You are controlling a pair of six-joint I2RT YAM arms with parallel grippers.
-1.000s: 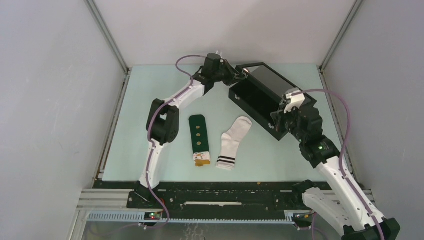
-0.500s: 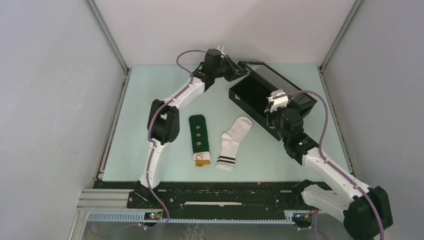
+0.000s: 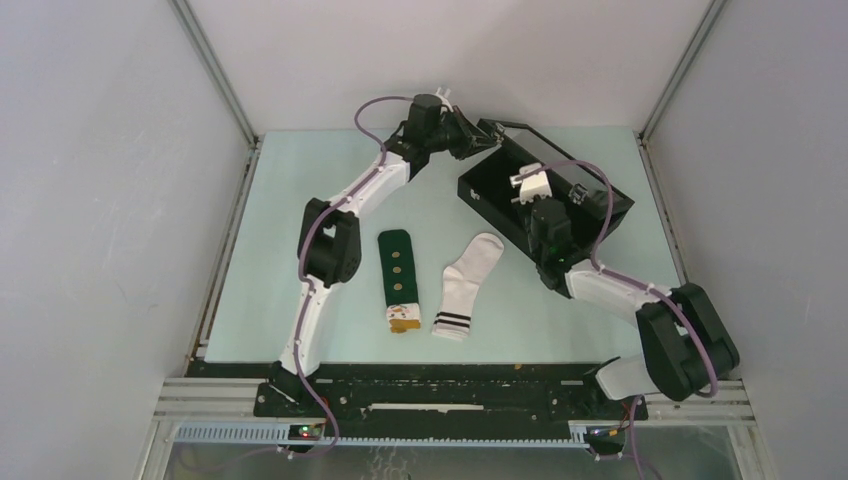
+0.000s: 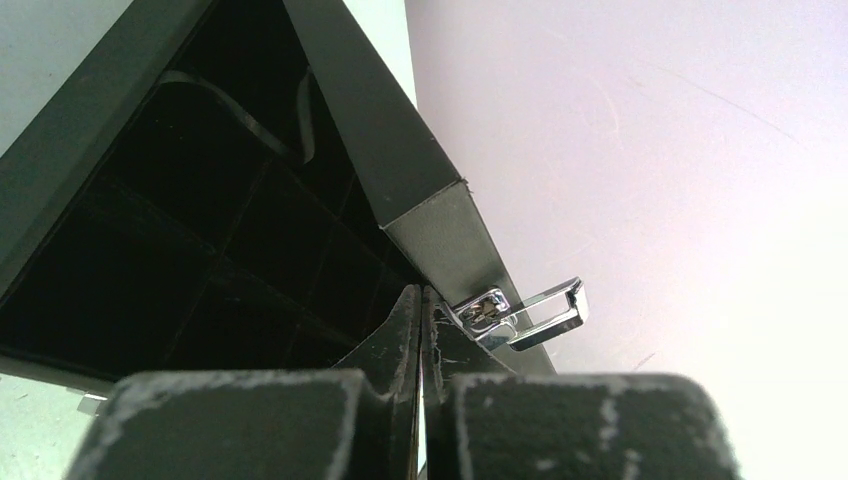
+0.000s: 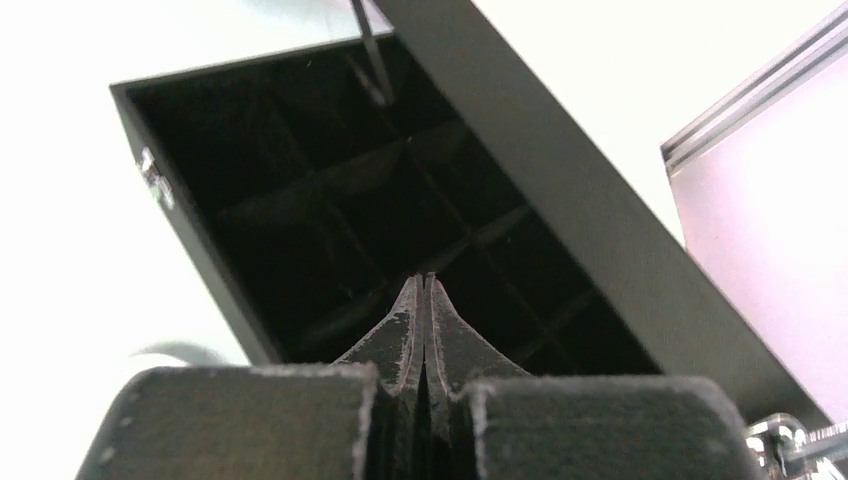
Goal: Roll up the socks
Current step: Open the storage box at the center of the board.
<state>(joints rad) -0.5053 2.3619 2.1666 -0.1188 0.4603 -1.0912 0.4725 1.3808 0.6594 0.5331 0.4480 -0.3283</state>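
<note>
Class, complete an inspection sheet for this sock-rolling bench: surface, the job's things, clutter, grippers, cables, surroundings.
Surface: pale green table, flat, no spills seen.
Job's things: dark green sock and white sock lie flat and unrolled, side by side, not touching.
Clutter: black box at the far right, lid open, dividers inside.
Grippers: left gripper shut, tips by the box's chrome latch; right gripper shut, holding nothing, pointing into the box.
Cables: purple cables loop along both arms, clear of the socks.
Surroundings: grey walls with metal frame posts.
</note>
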